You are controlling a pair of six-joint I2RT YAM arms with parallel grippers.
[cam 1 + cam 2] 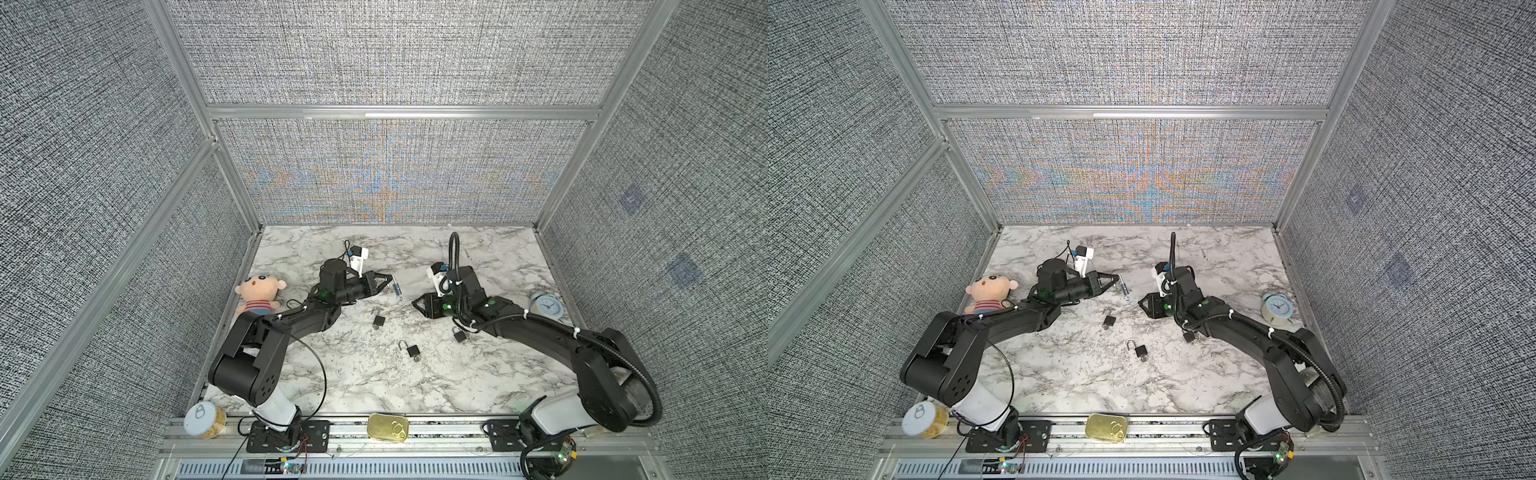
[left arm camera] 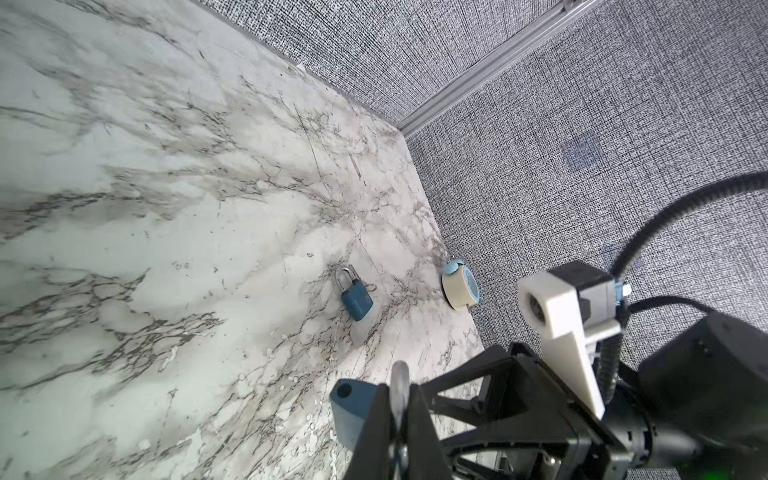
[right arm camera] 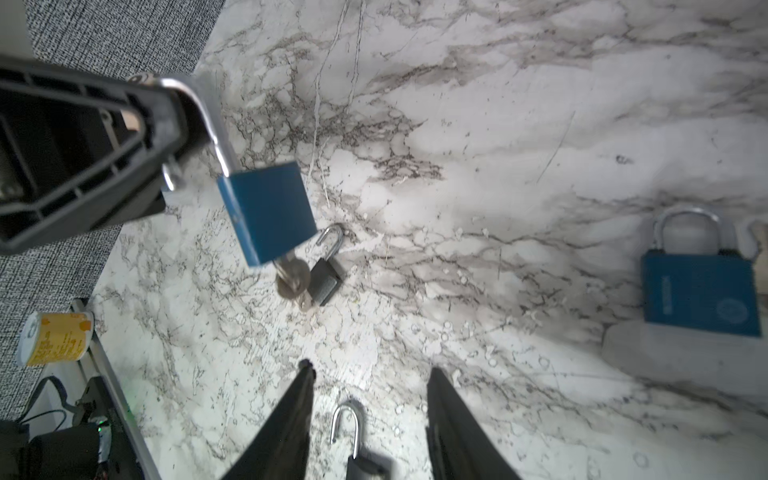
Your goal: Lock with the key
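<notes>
My left gripper (image 1: 390,282) (image 2: 399,382) is shut on the steel shackle of a blue padlock (image 1: 397,288) (image 3: 270,212), which hangs above the marble table (image 1: 365,374). Its shackle is swung open, and the empty hole shows on the body (image 2: 349,411). A key (image 3: 293,276) sticks out of its underside. In both top views my right gripper (image 1: 417,305) (image 1: 1144,304) faces the padlock from the right, a short way off. It (image 3: 370,370) is open and holds nothing. Seen between its fingers, a black padlock (image 3: 353,440) with an open shackle lies on the table.
Two black padlocks (image 1: 378,319) (image 1: 411,350) with open shackles lie mid-table. A second blue padlock (image 1: 459,333) (image 2: 355,297) lies by my right arm. A plush doll (image 1: 257,293) sits left and an alarm clock (image 1: 546,307) right. A can (image 1: 203,420) and gold tin (image 1: 387,427) stand at the front rail.
</notes>
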